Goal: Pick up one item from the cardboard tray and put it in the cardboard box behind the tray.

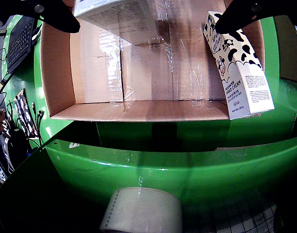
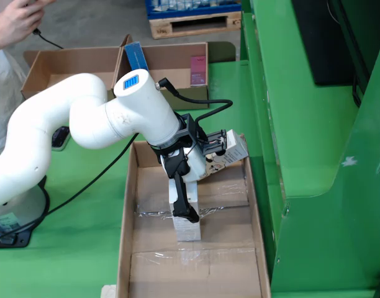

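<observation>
The view that rides on the gripper: both black fingers [image 1: 51, 17] sit at the top corners, spread wide. A white carton [image 1: 120, 17] lies between them at the top edge, but I see no contact — pincer reads as open, holding nothing. Below is the cardboard tray [image 1: 61, 77], floor taped with clear film. A second item, the cow-print carton [image 1: 238, 68], leans against the tray wall on the right of this view. A roll of tape [image 1: 141, 211] sits near the lens at the bottom.

The view from the side: the arm [image 2: 66, 118] reaches down into the tray [image 2: 125, 217]. The gripper [image 2: 187, 208] hangs right at the white carton [image 2: 189, 228] on the tray floor. The cow-print carton [image 2: 227, 155] is propped on the far wall behind the wrist. The target box [image 2: 174, 65] stands well apart, beyond the tray.

Handling, my call: the white carton is likely light, stiff thin card with smooth faces — it can slip or dent. Close across the two broad faces near mid-length, moderate squeeze.
</observation>
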